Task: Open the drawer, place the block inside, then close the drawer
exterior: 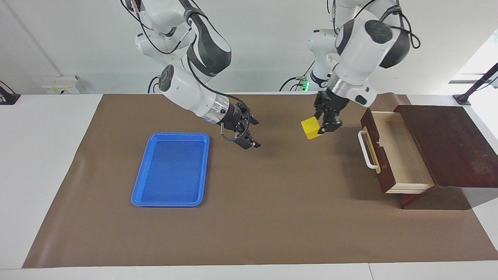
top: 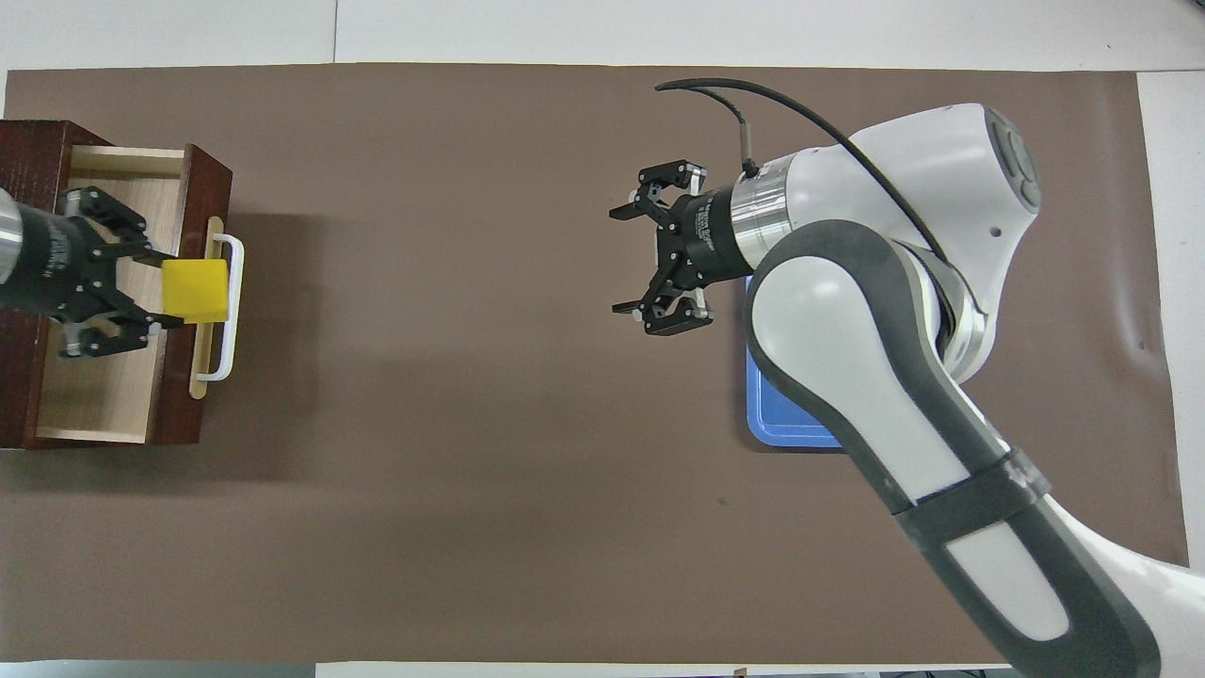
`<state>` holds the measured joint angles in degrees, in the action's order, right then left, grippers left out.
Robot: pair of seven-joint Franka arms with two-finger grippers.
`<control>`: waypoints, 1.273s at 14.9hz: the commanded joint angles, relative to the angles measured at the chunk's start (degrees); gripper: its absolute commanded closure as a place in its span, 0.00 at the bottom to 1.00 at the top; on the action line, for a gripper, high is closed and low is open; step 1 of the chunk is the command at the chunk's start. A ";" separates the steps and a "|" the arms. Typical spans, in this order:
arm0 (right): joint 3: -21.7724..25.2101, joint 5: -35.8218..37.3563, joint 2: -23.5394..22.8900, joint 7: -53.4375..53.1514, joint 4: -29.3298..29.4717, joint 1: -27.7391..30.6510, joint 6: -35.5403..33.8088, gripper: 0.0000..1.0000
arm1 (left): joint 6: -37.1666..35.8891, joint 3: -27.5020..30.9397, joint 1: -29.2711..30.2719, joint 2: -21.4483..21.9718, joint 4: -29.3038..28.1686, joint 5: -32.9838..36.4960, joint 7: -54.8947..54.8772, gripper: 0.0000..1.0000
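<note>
The block (exterior: pixel 311 128) hangs clamped in the left gripper (exterior: pixel 321 127) above the brown mat, just beside the drawer (exterior: pixel 404 155), pulled out at the worktop's left-arm end. The right gripper (exterior: pixel 249 134), jaws spread and empty, is moving mid-worktop beside the blue tray (exterior: pixel 171 169).

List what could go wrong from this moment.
1. The left gripper holds the block in the air over the mat, not yet over the open drawer; a slip would drop it outside.
2. Carried low, the block may strike the drawer front or its white handle.
3. The right gripper is moving, open, beside the blue tray.
</note>
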<state>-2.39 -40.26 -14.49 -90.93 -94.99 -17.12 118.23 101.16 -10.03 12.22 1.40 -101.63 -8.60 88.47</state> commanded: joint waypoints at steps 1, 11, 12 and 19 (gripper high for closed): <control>-0.42 7.01 0.35 7.65 5.33 7.60 -10.09 0.00 | 3.85 -0.96 6.66 1.14 -3.03 -0.72 -7.33 1.00; -0.16 34.96 9.03 75.42 7.63 19.05 -32.97 0.00 | 16.51 -0.87 8.70 0.27 -13.32 -0.19 -13.06 0.80; -0.24 36.46 10.26 78.77 7.46 19.84 -33.67 0.00 | 16.88 -0.87 8.70 0.27 -13.50 -0.19 -13.06 0.67; -0.60 44.83 15.37 99.53 5.53 21.60 -35.01 0.00 | 10.48 -1.05 2.57 -1.57 -6.40 2.01 -10.61 0.00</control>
<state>-1.94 2.87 0.08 4.00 -87.13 3.00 82.13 115.53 -11.57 18.28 0.82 -111.57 -8.02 76.09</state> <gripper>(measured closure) 0.000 0.044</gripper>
